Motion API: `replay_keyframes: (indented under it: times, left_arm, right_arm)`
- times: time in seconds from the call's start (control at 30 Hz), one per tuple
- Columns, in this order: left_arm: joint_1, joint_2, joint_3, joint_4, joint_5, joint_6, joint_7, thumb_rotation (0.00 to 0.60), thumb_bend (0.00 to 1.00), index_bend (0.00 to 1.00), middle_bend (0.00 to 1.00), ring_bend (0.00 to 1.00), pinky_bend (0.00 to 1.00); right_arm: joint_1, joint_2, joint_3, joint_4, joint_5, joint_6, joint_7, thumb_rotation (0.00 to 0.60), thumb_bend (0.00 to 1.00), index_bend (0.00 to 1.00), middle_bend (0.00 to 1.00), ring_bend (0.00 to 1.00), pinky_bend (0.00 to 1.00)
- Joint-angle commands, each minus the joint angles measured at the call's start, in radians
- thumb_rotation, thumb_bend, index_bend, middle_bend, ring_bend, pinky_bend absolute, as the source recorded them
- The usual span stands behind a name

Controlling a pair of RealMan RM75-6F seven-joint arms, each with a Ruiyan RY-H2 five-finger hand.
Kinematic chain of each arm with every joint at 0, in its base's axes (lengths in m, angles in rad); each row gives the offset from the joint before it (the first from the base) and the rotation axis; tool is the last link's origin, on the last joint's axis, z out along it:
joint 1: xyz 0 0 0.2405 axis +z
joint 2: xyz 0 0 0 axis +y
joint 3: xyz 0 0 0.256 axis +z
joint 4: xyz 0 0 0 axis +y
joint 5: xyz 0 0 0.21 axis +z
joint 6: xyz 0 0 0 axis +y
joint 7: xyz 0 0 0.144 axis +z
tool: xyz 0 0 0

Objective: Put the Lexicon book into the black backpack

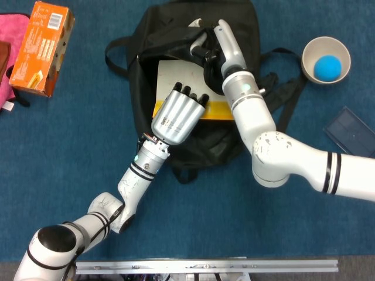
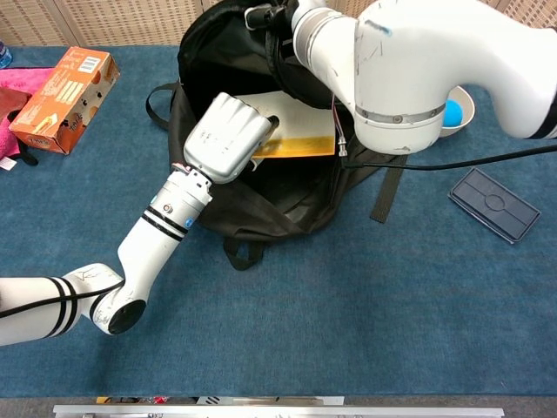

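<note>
A blue carpeted table [image 1: 70, 152] filled both views, and the black backpack [image 1: 146, 64] lay at its far middle with its mouth open toward the near side. The Lexicon book [image 1: 179, 82], white with a yellow band along its near edge, sat partly inside that mouth. The left hand [image 1: 177, 115] held the book's near left corner, fingers over its cover. The right hand [image 1: 217, 47] was at the bag's far flap; whether it gripped the fabric could not be told.

To do this step well, the book probably needed pushing straight toward the far side while the flap stayed lifted. Open carpet lay near and left. An orange box [image 1: 44, 47] sat far left, a bowl with a blue ball [image 1: 326, 60] far right, and a dark flat case [image 1: 351, 132] at the right edge, all well apart.
</note>
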Motion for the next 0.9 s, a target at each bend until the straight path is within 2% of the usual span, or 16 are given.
replay_keyframes:
  times: [0.03,0.3,0.5,0.63,0.77,0.9]
  left_arm:
    - [-0.006,0.000,0.006,-0.008,-0.005,-0.016,0.012,0.600,0.33,0.81,0.83,0.70,0.69]
    - [0.017,0.000,0.016,-0.020,-0.024,-0.026,0.028,0.600,0.33,0.79,0.82,0.67,0.69]
    - [0.041,0.003,0.008,-0.035,-0.037,-0.013,0.039,0.600,0.32,0.66,0.77,0.62,0.69]
    - [0.057,0.029,0.005,-0.093,-0.044,-0.016,0.081,0.600,0.29,0.55,0.67,0.56,0.67]
    - [0.076,0.066,0.000,-0.184,-0.061,-0.033,0.150,0.600,0.26,0.43,0.55,0.47,0.59]
    - [0.084,0.099,-0.004,-0.258,-0.064,-0.037,0.195,0.600,0.25,0.39,0.51,0.44,0.56]
  right_arm:
    - [-0.002,0.010,-0.003,-0.008,0.007,-0.003,0.002,0.600,1.00,0.74,0.65,0.71,0.92]
    - [-0.012,0.028,-0.018,-0.003,0.010,-0.016,0.016,0.600,1.00,0.74,0.65,0.71,0.92]
    - [-0.017,0.039,-0.043,0.007,-0.004,-0.023,0.017,0.600,1.00,0.74,0.66,0.71,0.92]
    - [-0.029,0.053,-0.055,0.000,-0.016,-0.039,0.025,0.600,1.00,0.74,0.65,0.70,0.91]
    - [-0.041,0.069,-0.064,-0.015,-0.029,-0.048,0.034,0.600,1.00,0.74,0.63,0.67,0.89]
    - [-0.048,0.081,-0.073,-0.027,-0.031,-0.055,0.042,0.600,1.00,0.72,0.62,0.66,0.88]
